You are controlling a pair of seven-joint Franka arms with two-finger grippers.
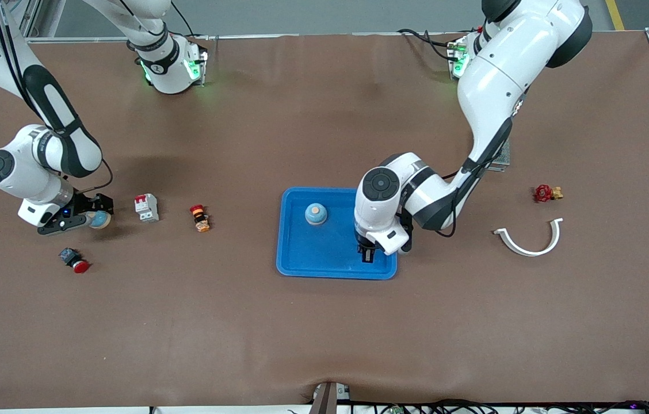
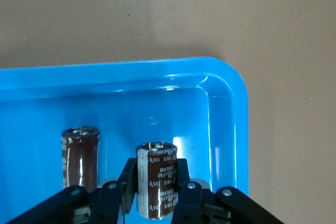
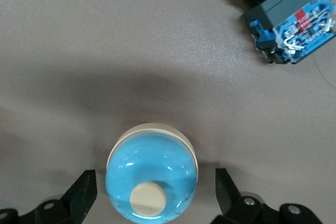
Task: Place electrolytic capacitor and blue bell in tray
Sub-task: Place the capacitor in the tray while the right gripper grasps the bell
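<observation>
The blue tray (image 1: 324,253) lies mid-table. A blue bell (image 1: 316,214) with a cream knob sits inside it. My left gripper (image 1: 367,253) hangs low over the tray corner nearest the front camera, shut on the brown electrolytic capacitor (image 2: 157,182). A second brown cylinder shape (image 2: 80,158) shows beside it on the tray floor (image 2: 173,114); I cannot tell whether it is a reflection. Toward the right arm's end of the table, my right gripper (image 1: 96,219) is open around another blue bell (image 3: 152,179) on the table, its fingers (image 3: 84,198) clear of the bell's sides.
Near the right gripper lie a grey push-button switch with a red cap (image 1: 74,260), a white circuit breaker (image 1: 147,207) and an orange-red button (image 1: 200,218). Toward the left arm's end lie a red valve (image 1: 546,193) and a white curved clip (image 1: 530,238).
</observation>
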